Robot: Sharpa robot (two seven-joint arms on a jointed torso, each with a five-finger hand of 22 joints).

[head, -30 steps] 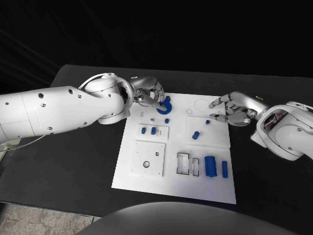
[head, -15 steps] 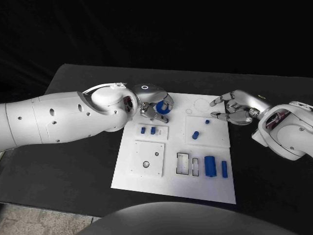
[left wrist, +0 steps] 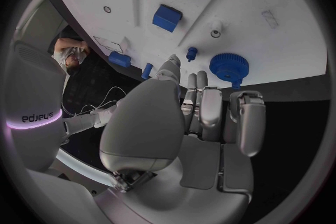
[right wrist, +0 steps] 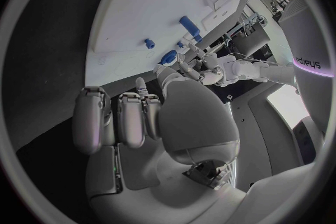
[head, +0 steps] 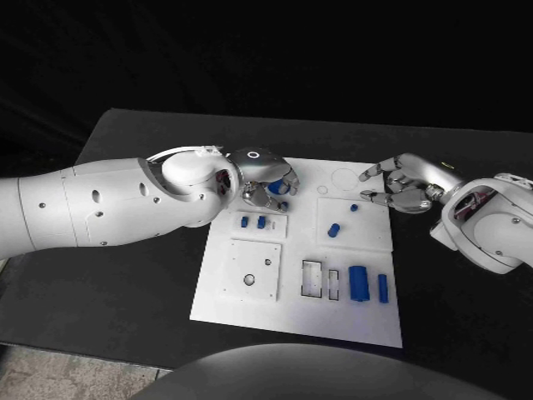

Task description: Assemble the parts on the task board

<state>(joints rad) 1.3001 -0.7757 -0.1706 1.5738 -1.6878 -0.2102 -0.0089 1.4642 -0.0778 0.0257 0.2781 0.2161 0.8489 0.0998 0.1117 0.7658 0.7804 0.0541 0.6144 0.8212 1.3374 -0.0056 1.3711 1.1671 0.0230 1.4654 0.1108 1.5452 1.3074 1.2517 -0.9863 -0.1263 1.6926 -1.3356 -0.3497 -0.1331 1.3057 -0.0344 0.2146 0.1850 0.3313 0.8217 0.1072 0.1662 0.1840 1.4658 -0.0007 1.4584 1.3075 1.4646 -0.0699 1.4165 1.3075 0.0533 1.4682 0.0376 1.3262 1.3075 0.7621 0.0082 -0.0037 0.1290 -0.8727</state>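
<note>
The white task board [head: 293,310] lies in the middle of the black table. My left hand [head: 264,173] hovers over the board's far left corner, palm down, fingers partly curled and holding nothing. A blue gear [head: 276,191] peeks out under its fingertips; in the left wrist view the gear [left wrist: 227,65] lies on the board [left wrist: 280,11] just beyond the fingers [left wrist: 210,106], next to a small blue peg [left wrist: 190,54]. My right hand [head: 401,187] hangs at the board's far right edge, fingers half curled and apart, empty. A small blue piece [head: 353,207] lies close to it.
Two small blue blocks [head: 252,222] sit in a recess on the left, a blue piece [head: 334,229] in the middle, and a large blue block [head: 358,282] with a slim one [head: 383,287] at the near right. Black table [head: 111,267] surrounds the board.
My left arm has rolled over and the hand has come toward me over the gear. The right hand has barely moved.
</note>
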